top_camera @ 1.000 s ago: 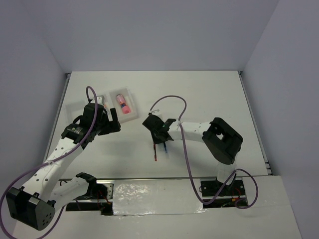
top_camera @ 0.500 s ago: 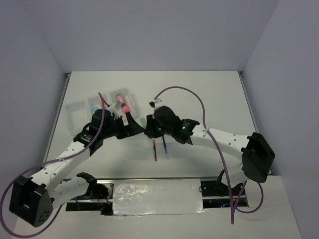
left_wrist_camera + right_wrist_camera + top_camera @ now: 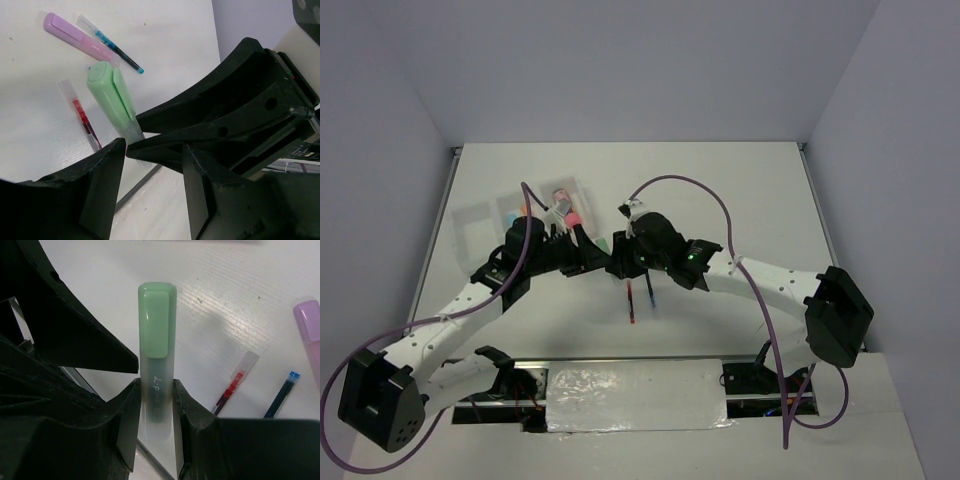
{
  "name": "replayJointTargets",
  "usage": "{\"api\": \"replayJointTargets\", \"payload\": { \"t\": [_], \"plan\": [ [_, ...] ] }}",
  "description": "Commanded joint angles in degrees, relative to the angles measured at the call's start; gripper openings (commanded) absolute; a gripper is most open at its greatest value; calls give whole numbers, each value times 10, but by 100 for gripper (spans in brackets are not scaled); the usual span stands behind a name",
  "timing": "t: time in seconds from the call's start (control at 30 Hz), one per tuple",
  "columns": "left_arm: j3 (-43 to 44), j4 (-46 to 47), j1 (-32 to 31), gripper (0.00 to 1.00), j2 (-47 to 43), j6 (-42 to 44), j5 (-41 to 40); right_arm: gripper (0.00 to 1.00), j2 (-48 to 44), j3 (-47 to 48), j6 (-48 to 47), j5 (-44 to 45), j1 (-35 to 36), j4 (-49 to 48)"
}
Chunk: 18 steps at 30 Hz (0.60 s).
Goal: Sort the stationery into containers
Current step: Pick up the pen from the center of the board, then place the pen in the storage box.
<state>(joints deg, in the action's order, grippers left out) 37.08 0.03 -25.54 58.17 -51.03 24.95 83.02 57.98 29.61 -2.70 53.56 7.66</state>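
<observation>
Right gripper (image 3: 156, 402) clamped on clear end of green highlighter (image 3: 156, 330), cap pointing away from wrist. Left gripper (image 3: 152, 152) faces it nose to nose, jaws apart, either side of the right fingertips. Both near table centre, just right of tray (image 3: 470, 218). On table close by: red pen (image 3: 82, 120), blue pen (image 3: 112, 45), lilac highlighter (image 3: 75, 35). Pink marker (image 3: 570, 213) lies in tray's right compartment.

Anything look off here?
Nothing spilled or damaged. One oddity: both tools crowd the green highlighter, right tool shut on it, left tool open close beside. Red pen, blue pen, lilac highlighter lie loose outside the tray.
</observation>
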Motion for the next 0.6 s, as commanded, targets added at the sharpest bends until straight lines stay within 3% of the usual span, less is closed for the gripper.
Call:
{"api": "replayJointTargets", "payload": {
  "t": [0.0,0.17,0.23,0.27,0.37,0.57],
  "plan": [
    [21,18,1,60,18,14,-40,20,-9,34,7,-85,15,-74],
    [37,23,1,59,31,18,-57,20,-15,28,12,-111,15,-103],
    [44,11,1,70,31,21,-66,20,-20,25,13,-105,15,-99],
    [47,5,1,81,26,21,-73,20,-22,24,13,-90,15,-94],
    [48,-24,1,93,5,19,-105,20,-30,24,12,-54,15,-66],
    [39,-29,1,95,-46,15,-121,19,-38,14,18,-20,15,-42]
  ]
}}
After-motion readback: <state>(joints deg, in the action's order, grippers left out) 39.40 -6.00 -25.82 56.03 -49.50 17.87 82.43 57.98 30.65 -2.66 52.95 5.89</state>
